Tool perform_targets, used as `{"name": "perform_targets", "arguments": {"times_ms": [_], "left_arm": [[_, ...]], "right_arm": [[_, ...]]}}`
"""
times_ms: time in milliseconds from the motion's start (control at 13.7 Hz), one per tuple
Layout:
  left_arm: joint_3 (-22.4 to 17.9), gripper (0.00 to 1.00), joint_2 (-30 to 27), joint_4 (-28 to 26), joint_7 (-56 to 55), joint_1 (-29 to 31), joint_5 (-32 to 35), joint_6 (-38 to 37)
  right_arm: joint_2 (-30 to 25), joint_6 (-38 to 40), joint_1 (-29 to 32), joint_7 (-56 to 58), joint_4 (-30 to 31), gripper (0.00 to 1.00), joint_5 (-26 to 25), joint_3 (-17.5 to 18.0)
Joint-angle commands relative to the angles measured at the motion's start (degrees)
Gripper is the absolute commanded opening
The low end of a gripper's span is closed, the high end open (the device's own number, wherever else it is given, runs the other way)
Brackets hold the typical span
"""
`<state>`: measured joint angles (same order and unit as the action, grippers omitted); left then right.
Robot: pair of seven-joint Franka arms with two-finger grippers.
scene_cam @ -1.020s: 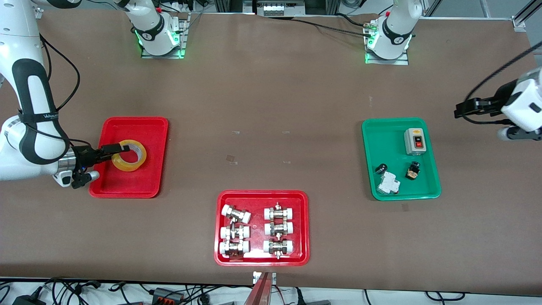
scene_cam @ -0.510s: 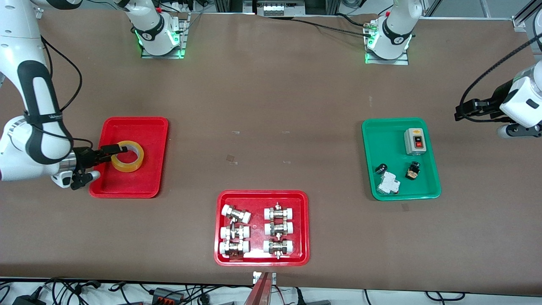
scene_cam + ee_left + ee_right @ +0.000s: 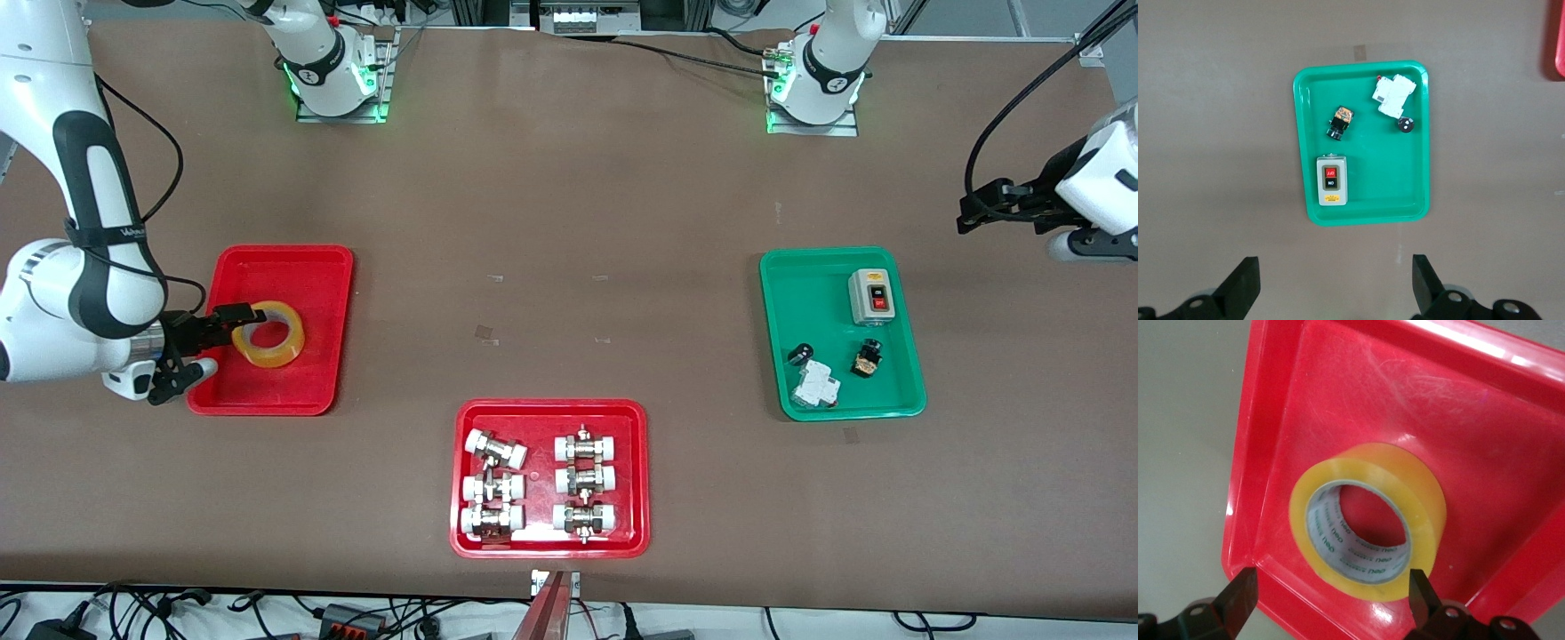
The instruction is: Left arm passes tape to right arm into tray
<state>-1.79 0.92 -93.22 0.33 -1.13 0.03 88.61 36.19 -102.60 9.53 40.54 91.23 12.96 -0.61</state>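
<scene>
Tape (image 3: 268, 332) flat in tray (image 3: 307, 267); right fingers (image 3: 233, 313) spread wide, empty, one partly covering it; left fingers (image 3: 1245, 288) wide apart, rear parts cropped.

White right arm (image 3: 53, 293) with dark grey bands, silver wrist collar, black cable, white left arm (image 3: 1098, 178), green-lit bases

I see a glossy red plastic tray (image 3: 1271, 420), scuffed, holding a translucent yellow tape roll (image 3: 1368, 520) with a pale paper-like core; the bench (image 3: 569, 204) looks matt brown.
</scene>
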Motion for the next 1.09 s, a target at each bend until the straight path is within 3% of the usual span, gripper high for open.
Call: {"name": "perform_targets", "arguments": {"times_ms": [0,219,656,874,1020], "left_arm": [[-0.85,1.00,-0.39,0.32,1.43,-0.63,-0.47,0.94],[-0.85,1.00,-0.39,0.32,1.51,-0.63,-0.55,1.21],[-0.93,1.00,-0.30,0.06,1.60,-0.54,-1.17,1.04],[-0.93,1.00,-0.30,0.15,1.60,-0.54,-1.17,1.39],[-0.85,1.00,-0.30,0.24,1.60,-0.63,-1.17,1.39]], "right_arm": [[-0.33,-0.58,1.37,-0.37,2.37,1.00,-0.84,0.26],[-2.86,-0.23,-0.03,-2.20,0.71,1.00,-0.84,0.26],[-11.39,0.29,-4.60,-26.96,-4.65,1.00,-2.24,0.34],[-13.42,7.12,-6.27,-37.96,-8.94,1.00,-6.09,0.52],[-14.83,12.48,-6.54,-38.96,-13.60,1.00,-9.61,0.70]]}}
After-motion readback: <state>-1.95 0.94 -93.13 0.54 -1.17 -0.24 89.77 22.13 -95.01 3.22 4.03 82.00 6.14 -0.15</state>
